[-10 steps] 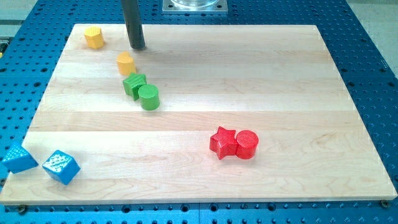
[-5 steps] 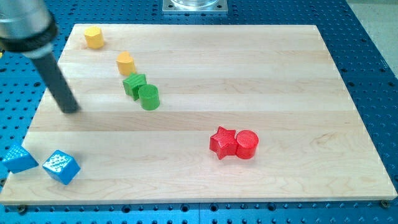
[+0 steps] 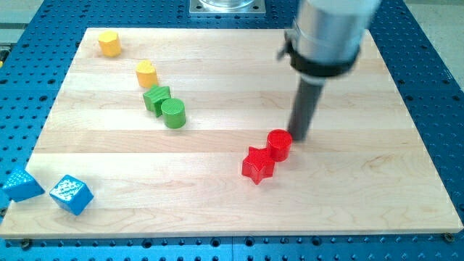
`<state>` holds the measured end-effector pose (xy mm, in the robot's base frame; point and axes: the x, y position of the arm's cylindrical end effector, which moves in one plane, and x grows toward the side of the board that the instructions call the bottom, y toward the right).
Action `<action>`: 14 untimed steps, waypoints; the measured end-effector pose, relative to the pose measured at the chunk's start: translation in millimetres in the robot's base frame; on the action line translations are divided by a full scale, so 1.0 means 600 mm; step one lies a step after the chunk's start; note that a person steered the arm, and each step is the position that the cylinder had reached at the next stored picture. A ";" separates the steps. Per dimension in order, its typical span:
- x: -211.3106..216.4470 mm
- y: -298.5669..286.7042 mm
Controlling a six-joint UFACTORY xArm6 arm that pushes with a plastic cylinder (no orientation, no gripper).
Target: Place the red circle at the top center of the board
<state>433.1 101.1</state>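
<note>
Board: pale wood lying on blue pegged bench.
Tool: my tip gripping nothing, touching red circle's right.
Circle: sitting lower-centre, leaning against red star.
Why: I'm judging the tip badly placed for pushing upward.

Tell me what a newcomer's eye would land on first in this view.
The big dark rod coming down from the view's top right, with my tip right beside the red circle, on its right. The red circle touches the red star just right of the board's centre. Next come the two green blocks left of centre and the blue cube and blue triangle at the bottom left corner.
</note>
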 end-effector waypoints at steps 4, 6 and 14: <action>0.183 -0.027; -0.028 -0.148; -0.168 -0.105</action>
<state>332.2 38.2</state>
